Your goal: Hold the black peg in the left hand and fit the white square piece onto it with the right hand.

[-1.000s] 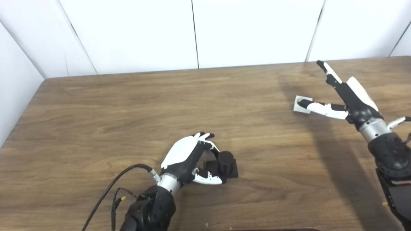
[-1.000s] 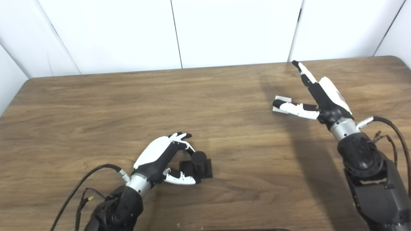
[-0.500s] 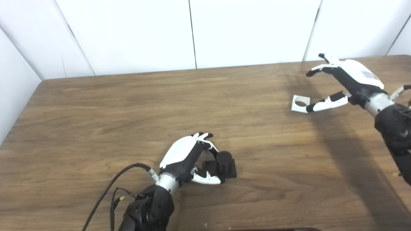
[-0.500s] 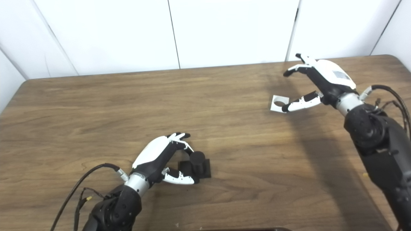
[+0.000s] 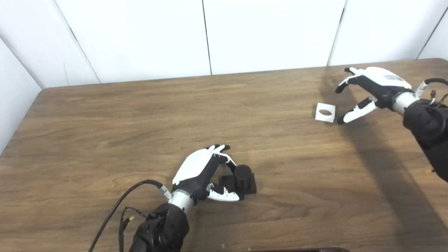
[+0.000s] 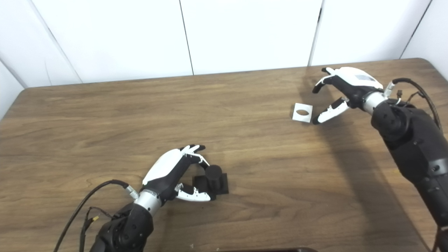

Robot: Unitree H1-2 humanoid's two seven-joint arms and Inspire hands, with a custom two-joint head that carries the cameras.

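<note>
White square piece (image 5: 325, 112) just beside right hand (image 5: 371, 91), seemingly untouched.

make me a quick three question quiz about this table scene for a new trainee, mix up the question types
1. True or false: the right hand has lifted the white square piece off the table.
2. Which hand is around the black peg? A) left hand B) right hand C) neither
3. Fill in: the white square piece has a round ____ through it.

Key: 1 false, it lies flat beside the open hand; 2 A; 3 hole.
</note>
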